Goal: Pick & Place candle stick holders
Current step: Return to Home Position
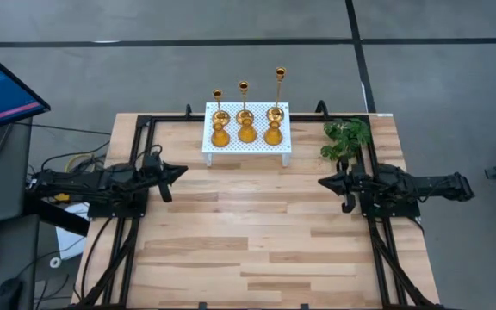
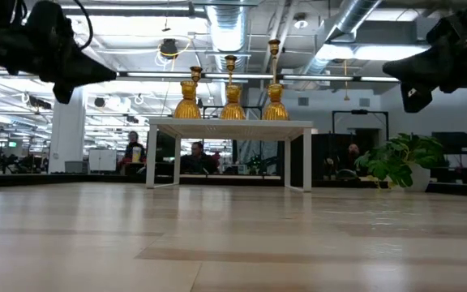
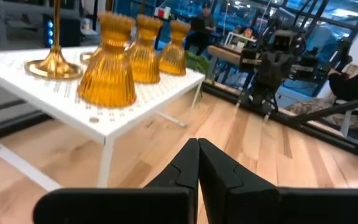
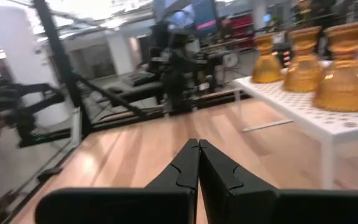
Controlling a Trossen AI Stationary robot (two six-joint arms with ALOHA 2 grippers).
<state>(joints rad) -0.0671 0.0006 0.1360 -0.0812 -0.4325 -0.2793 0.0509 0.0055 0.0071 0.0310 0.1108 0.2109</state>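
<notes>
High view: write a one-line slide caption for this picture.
Six gold candle stick holders stand in two rows on the white perforated stand, left gripper and right gripper shut on either side.

Six shiny candle stick holders (image 2: 233, 104) stand upright in two rows on the white perforated stand (image 1: 248, 151) at the table's (image 1: 257, 241) far edge. The back row is three slim gold sticks on round bases, rising from the shortest stick (image 1: 220, 114) at left through the middle stick (image 1: 245, 113) to the tallest stick (image 1: 275, 111) at right. The front row is three short, ribbed, amber bulbous pieces, the left bulb (image 1: 220, 136), centre bulb (image 1: 247, 133) and right bulb (image 1: 273, 135), each just in front of one stick's base; whether they touch cannot be told.
</notes>
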